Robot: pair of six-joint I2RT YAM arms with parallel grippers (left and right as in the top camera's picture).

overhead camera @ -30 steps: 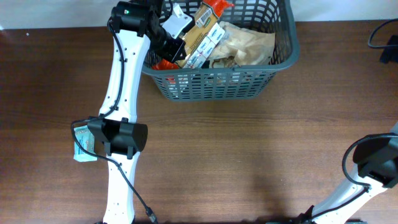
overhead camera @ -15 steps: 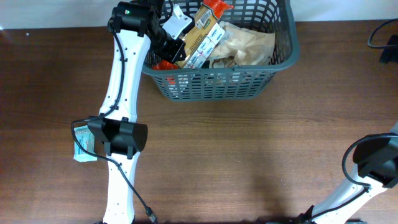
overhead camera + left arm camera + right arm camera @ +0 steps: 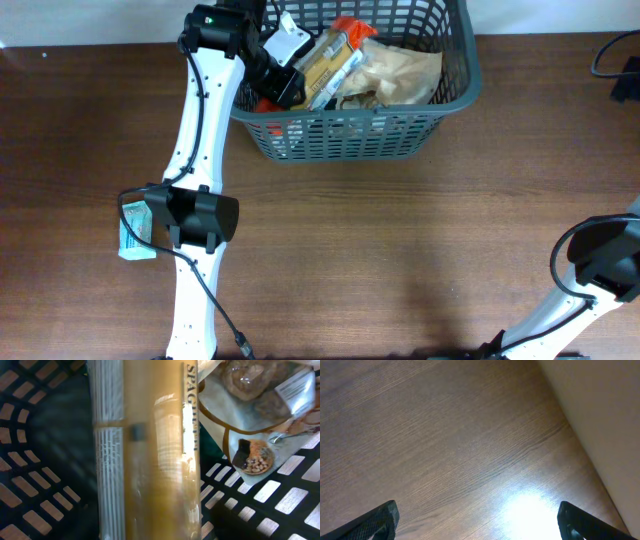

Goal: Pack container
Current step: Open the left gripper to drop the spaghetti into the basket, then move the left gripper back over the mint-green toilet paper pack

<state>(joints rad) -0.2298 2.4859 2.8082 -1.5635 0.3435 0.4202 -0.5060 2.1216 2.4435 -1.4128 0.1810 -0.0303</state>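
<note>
Container (overhead): dark grey lattice basket (image 3: 350, 135) at the far edge of the table (image 3: 400, 250), already holding several packets.
Left gripper (overhead): left gripper (image 3: 283, 82) sits over the basket's left end, right at the spaghetti packet (image 3: 335, 62); I cannot tell whether the jaws are gripping or clear of it.
Contents (overhead): a tan bag (image 3: 400, 70) lies beside the spaghetti.
Stray item (overhead): pale blue packet (image 3: 133, 238) on the table, partly under the left arm, well apart from the basket.
Left wrist: the spaghetti packet fills the frame, blurred, over the basket's slotted floor, with a printed snack pouch (image 3: 250, 455) to one side; no fingers show.
Right wrist: right gripper (image 3: 477, 522) hangs over bare wood, fingers spread wide with nothing between them.
Handling, basket: probably stiff and light; the solid rim looks the best hold, and the slots could snag a fingertip.
Handling, spaghetti: probably rigid but brittle in glossy, slippery film, so hold it mid-length.
</note>
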